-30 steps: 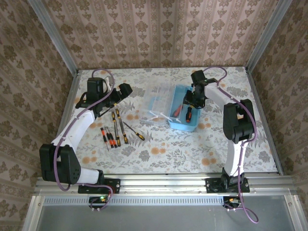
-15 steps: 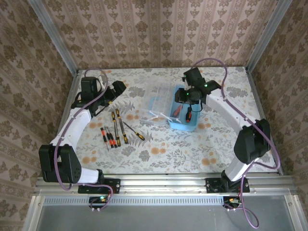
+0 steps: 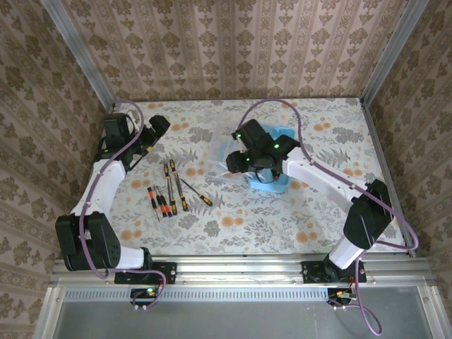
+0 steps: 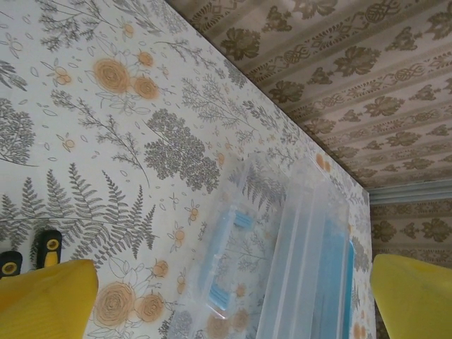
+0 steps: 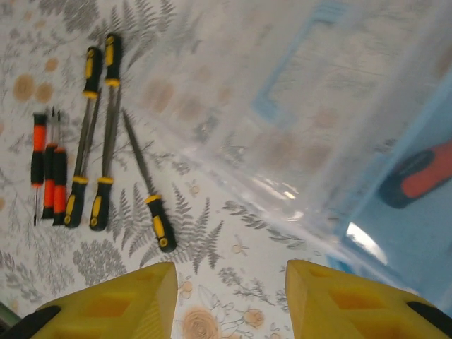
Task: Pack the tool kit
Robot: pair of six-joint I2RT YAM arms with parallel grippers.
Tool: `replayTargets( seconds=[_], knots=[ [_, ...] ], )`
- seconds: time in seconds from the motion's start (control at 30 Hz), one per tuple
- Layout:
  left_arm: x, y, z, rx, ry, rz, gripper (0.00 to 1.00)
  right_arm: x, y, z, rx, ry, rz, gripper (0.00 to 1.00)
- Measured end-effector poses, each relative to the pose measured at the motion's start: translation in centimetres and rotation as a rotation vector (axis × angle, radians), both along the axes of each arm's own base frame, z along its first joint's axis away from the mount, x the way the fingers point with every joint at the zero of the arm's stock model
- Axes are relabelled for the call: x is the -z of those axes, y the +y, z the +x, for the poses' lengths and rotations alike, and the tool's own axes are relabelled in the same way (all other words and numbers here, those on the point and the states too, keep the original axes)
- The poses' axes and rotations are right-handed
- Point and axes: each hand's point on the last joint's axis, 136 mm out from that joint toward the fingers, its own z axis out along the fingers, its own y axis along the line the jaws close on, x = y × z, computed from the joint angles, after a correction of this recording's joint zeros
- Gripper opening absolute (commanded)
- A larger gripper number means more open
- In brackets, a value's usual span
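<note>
The tool kit's light-blue case (image 3: pixel 277 186) lies at mid-table with its clear lid (image 4: pixel 311 233) folded open to the left. A red-and-black screwdriver (image 5: pixel 421 173) rests inside the case. Several slim screwdrivers (image 3: pixel 168 192) with yellow-and-black and orange-and-black handles lie in a row on the cloth left of the case. One yellow-handled screwdriver (image 5: pixel 150 189) lies apart, nearest the lid. My right gripper (image 3: pixel 234 162) hovers over the lid's near-left edge, its jaws (image 5: pixel 229 300) open and empty. My left gripper (image 3: pixel 158 127) is at the far left, wide open (image 4: pixel 229 300), empty, facing the case.
The table wears a floral cloth (image 3: pixel 233 219) and is boxed in by patterned walls on three sides. A metal rail (image 3: pixel 240 268) runs along the near edge. My right arm's purple cable (image 3: pixel 282 106) arches over the case.
My right arm has swung left from above the case's inside to over the lid's edge, and its jaws have widened. My left gripper has drawn back toward the far-left corner.
</note>
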Motion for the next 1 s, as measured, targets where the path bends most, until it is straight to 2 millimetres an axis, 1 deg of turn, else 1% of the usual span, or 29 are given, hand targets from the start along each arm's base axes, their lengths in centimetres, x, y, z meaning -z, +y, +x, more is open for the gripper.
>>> replayTargets(
  seconds=[0.1, 0.2, 0.27, 0.33, 0.4, 0.6, 0.73, 0.83, 1.0],
  knots=[
    [0.1, 0.6, 0.1, -0.016, 0.003, -0.003, 1.00, 0.0, 3.3, -1.2, -0.085, -0.031, -0.029, 0.44],
    [0.1, 1.3, 0.2, -0.035, 0.004, -0.011, 1.00, 0.7, 6.5, -2.3, -0.157, -0.069, -0.098, 0.44],
    [0.1, 1.8, 0.3, -0.049, 0.005, -0.017, 1.00, 1.7, 8.6, -3.0, -0.203, -0.083, -0.133, 0.43],
    [0.0, 2.3, 0.4, -0.062, 0.003, -0.019, 1.00, 3.2, 10.0, -3.8, -0.243, -0.071, -0.162, 0.43],
    [-0.1, 2.6, 0.5, -0.071, 0.001, -0.022, 1.00, 5.2, 10.6, -3.9, -0.269, -0.049, -0.203, 0.43],
    [0.1, 2.7, 0.5, -0.072, 0.001, -0.026, 1.00, 10.9, 11.1, -2.8, -0.308, 0.019, -0.331, 0.43],
    [0.3, 2.5, 0.7, -0.067, 0.008, -0.045, 1.00, 14.2, 10.8, -2.9, -0.338, 0.064, -0.408, 0.46],
    [0.5, 2.4, 0.8, -0.065, 0.013, -0.055, 1.00, 15.5, 10.8, -2.8, -0.354, 0.086, -0.436, 0.46],
    [0.6, 2.3, 0.8, -0.060, 0.010, -0.062, 1.00, 16.5, 11.5, -2.2, -0.363, 0.095, -0.439, 0.44]
  ],
)
